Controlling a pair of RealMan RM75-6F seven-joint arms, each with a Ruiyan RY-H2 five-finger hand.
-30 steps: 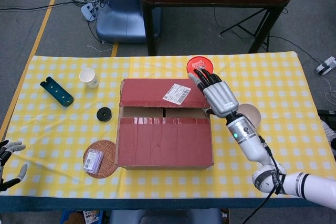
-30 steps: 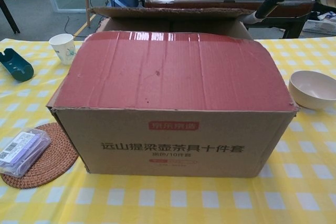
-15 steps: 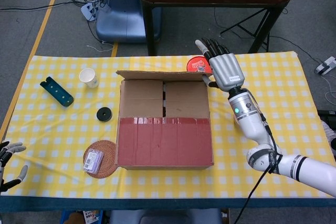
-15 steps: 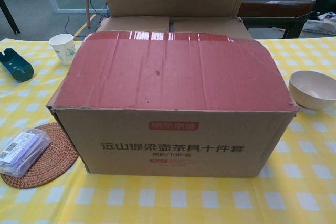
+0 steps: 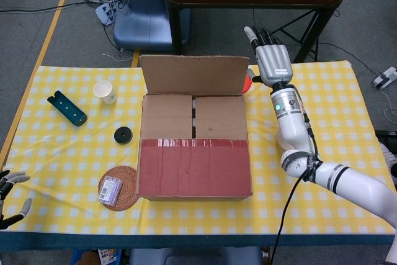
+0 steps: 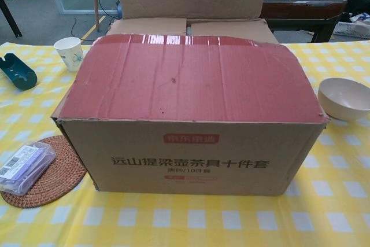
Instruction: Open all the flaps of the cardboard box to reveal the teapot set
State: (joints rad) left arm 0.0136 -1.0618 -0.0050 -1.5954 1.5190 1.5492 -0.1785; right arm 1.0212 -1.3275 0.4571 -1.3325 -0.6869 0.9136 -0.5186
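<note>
The cardboard box (image 5: 195,146) has its far flap (image 5: 193,74) upright, near red flap (image 5: 195,167) closed. Right hand (image 5: 270,60) and left hand (image 5: 9,193) are released, holding nothing.

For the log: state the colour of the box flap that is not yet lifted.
Red near flap, glossy; clearest in the chest view.

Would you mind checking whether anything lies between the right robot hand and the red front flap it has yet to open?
Nothing visible does: the right robot hand is raised beside the open rear flap; the red flap lies unobstructed.
</note>
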